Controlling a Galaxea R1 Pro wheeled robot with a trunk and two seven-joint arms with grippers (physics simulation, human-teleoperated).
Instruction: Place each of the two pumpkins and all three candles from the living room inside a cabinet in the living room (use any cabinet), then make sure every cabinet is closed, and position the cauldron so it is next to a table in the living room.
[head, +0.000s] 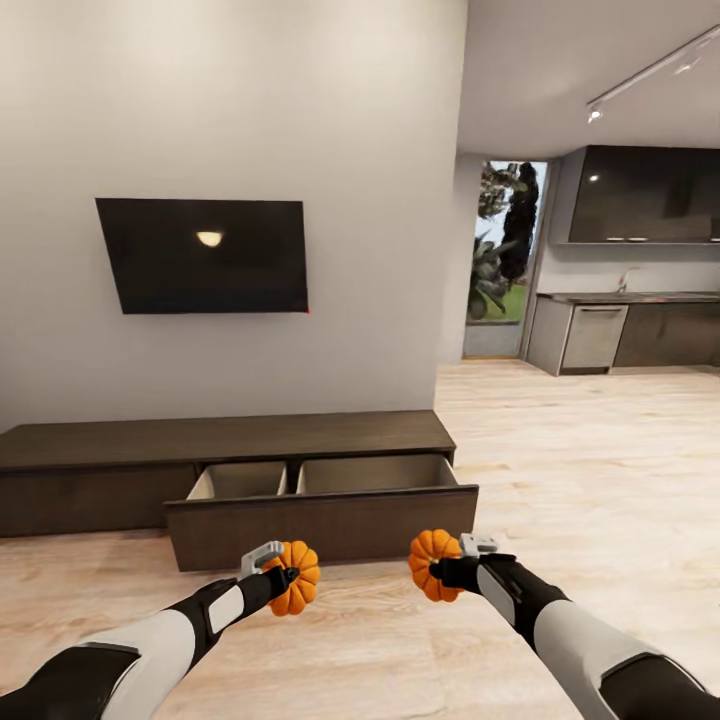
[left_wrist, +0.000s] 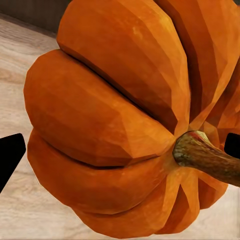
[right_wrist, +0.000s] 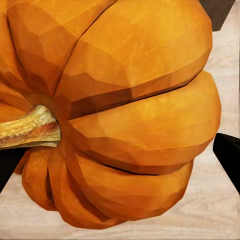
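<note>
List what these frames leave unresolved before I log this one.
- Open drawer floor: head view, hidden behind its front panel, so contents unknown.
- Left gripper and right gripper finger contact: wrist views, covered by the left pumpkin and right pumpkin.
- Cabinet left end: cut off.

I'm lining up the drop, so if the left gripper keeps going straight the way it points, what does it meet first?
Probably the dark brown wooden front of the open drawer. The left gripper, holding a ribbed orange pumpkin, sits low before it, though depth is unclear.

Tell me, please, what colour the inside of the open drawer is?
Pale beige inside the drawer, seen best in the head view.
</note>
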